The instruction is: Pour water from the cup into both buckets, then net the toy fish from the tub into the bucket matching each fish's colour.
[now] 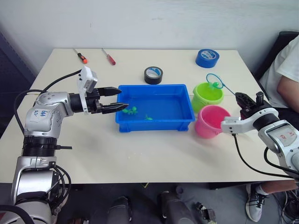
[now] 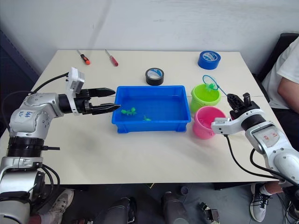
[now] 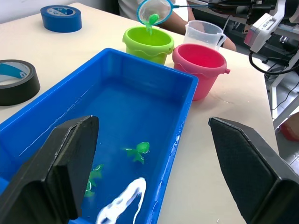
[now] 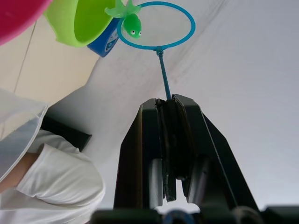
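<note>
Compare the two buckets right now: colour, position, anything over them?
The green bucket is lime and stands farther back on the table; the pink bucket stands nearer the robot, close beside it. The net, carrying a green fish, hangs over the green bucket's rim; nothing hangs over the pink bucket. Both are upright, similar in size, just right of the tub.
</note>
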Motion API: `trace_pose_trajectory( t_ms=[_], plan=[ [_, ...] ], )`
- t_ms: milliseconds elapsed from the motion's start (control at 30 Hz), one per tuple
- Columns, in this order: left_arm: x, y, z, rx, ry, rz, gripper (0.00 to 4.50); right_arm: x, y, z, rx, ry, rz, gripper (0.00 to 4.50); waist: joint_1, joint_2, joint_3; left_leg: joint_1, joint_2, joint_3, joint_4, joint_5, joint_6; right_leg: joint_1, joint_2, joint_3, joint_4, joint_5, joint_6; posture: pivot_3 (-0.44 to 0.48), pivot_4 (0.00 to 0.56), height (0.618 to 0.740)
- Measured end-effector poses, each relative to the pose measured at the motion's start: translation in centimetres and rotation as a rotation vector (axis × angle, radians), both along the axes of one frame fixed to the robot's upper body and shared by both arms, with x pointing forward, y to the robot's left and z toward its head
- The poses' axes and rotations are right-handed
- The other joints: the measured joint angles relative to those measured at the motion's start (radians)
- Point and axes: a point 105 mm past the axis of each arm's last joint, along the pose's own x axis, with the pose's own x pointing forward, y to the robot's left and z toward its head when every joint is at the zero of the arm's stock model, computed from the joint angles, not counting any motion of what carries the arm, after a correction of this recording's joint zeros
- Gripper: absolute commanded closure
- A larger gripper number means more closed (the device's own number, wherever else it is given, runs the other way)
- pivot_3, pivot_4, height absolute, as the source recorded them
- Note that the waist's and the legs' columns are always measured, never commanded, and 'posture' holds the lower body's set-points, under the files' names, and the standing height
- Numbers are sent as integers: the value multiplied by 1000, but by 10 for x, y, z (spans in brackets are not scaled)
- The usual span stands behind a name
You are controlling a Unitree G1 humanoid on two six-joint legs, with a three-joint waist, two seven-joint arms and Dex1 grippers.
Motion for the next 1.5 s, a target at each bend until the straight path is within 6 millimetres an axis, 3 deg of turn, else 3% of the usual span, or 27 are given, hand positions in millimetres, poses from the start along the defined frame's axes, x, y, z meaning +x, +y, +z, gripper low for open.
trace_pose_trajectory(
  t_ms=[733, 1500],
  plan=[
    [0, 0, 0, 0, 0, 1, 378, -1, -5, -16, -53, -14, 10, 4500, -2, 0, 0, 9, 1, 5, -2, 0, 0, 5, 3, 2, 1, 0, 0, 0, 150, 734],
    [-2, 3, -4, 6, 17, 14, 378, 4, 3, -14, -7, -37, 31, 4500, -4, 0, 0, 11, 2, 7, -3, 0, 0, 5, 4, 3, 2, 0, 0, 0, 150, 734]
  ],
)
